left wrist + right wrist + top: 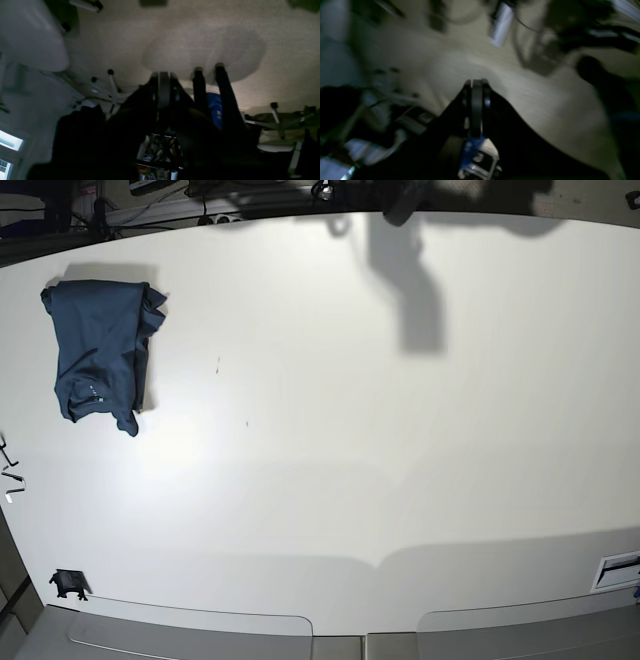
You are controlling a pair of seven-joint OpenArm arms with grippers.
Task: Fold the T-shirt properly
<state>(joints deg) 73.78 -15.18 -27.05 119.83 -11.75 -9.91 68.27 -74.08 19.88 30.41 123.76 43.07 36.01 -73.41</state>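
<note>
T-shirt [98,348] lies folded small, far left corner of bench [350,460]. Both arms out of base view. Left tool [163,75] together, empty. Right tool [477,82] together, empty. Folding looks done; next: stay clear.

A broad white worktop [400,480] fills the base view, with a few tiny dark specks [219,363] near its middle. A small black clip-like piece [68,583] sits at its near left corner, and a white slotted bracket [618,569] lies at the near right edge. Cables and dark gear [150,205] crowd the strip beyond the far edge. The left wrist view looks down on pale carpet [175,30], where white chair bases with black castors [112,85] stand; another castor base [277,117] shows at the right. A bright window [10,141] glows at the lower left.
</note>
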